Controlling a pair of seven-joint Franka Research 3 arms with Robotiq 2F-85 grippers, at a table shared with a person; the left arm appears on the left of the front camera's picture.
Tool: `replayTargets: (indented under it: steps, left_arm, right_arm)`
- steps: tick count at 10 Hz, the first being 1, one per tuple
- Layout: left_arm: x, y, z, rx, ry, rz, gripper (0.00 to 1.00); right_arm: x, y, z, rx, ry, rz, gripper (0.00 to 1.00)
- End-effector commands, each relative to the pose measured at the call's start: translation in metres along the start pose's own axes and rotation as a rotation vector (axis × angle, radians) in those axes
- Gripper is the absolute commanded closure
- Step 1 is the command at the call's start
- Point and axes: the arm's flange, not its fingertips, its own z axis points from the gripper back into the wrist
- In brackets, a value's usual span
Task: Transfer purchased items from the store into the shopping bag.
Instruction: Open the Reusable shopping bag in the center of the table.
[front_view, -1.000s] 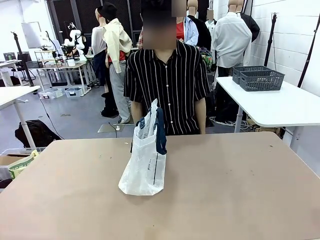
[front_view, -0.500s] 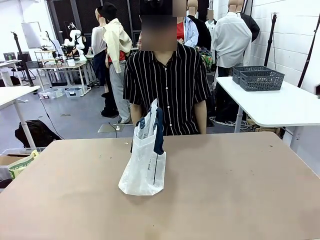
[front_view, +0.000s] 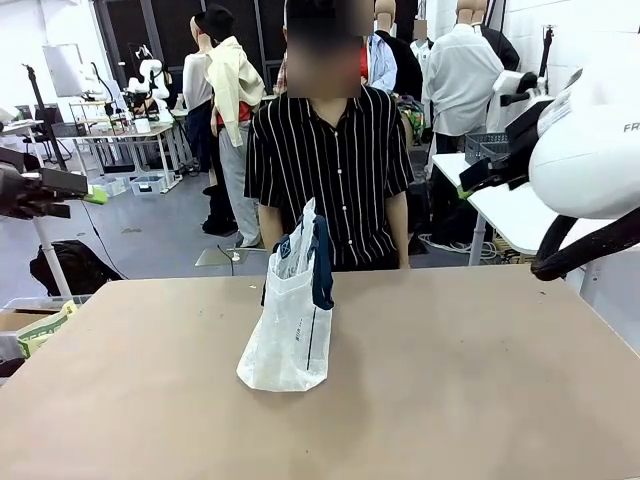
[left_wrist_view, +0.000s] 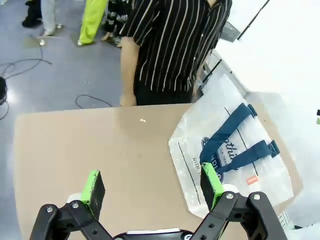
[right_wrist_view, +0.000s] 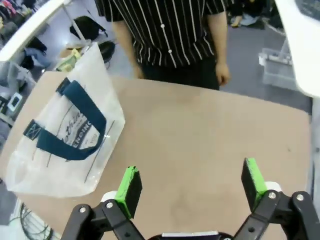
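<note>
Left gripper (front_view: 72, 190) newly in front view, raised beyond desk's left edge. Right arm (front_view: 590, 150) also come in, high over desk's far right corner. Neither visible before.

Grey floor (front_view: 150, 235) stretches behind the tan table (front_view: 450, 380), with a white wall (front_view: 525, 30) at right.

What lay inside the shopping bag (front_view: 290, 330) could not be told; its navy handles (right_wrist_view: 80, 102) covered part of the lettering (right_wrist_view: 76, 134).
</note>
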Motion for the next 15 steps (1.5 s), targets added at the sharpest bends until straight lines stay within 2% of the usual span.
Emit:
replayTargets:
  steps: [1,2,3,5,7,9,10,11,12,13,14,15]
  left_arm:
    - [0.006,0.010,0.017,0.069,-0.026,0.017,0.00]
    - [0.006,0.010,0.017,0.069,-0.026,0.017,0.00]
    - [0.002,0.004,0.005,0.019,-0.009,0.003,0.00]
    - [0.015,-0.017,-0.023,-0.110,-0.020,-0.013,0.00]
    - [0.044,-0.060,-0.080,-0.287,0.107,-0.103,0.00]
    - [0.053,-0.098,-0.133,-0.415,0.239,-0.127,0.00]
    - [0.055,-0.110,-0.160,-0.438,0.298,-0.103,0.00]
    - [0.057,-0.114,-0.185,-0.463,0.332,-0.073,0.00]
    - [0.059,-0.109,-0.184,-0.311,0.294,-0.058,0.00]
    - [0.040,-0.139,-0.140,-0.452,0.277,-0.098,0.00]
    - [0.040,-0.139,-0.140,-0.452,0.277,-0.098,0.00]
    - [0.043,-0.125,-0.168,-0.413,0.302,-0.065,0.00]
  right_arm:
    - [0.002,-0.037,0.011,-0.101,-0.042,-0.077,0.00]
    - [0.002,-0.037,0.011,-0.101,-0.042,-0.077,0.00]
    - [0.001,-0.015,0.004,-0.030,-0.011,-0.024,0.00]
    - [0.011,0.014,-0.013,0.036,0.050,-0.051,0.00]
    - [0.033,0.066,-0.035,0.145,0.111,-0.062,0.00]
    - [0.034,0.123,-0.061,0.255,0.234,-0.029,0.00]
    - [0.032,0.144,-0.079,0.300,0.310,0.014,0.00]
    - [0.030,0.155,-0.093,0.299,0.343,0.011,0.00]
    - [0.029,0.153,-0.096,0.293,0.332,0.016,0.00]
    - [0.020,0.167,-0.078,0.287,0.295,-0.010,0.00]
    - [0.020,0.167,-0.078,0.287,0.295,-0.010,0.00]
    - [0.018,0.170,-0.096,0.288,0.331,0.001,0.00]
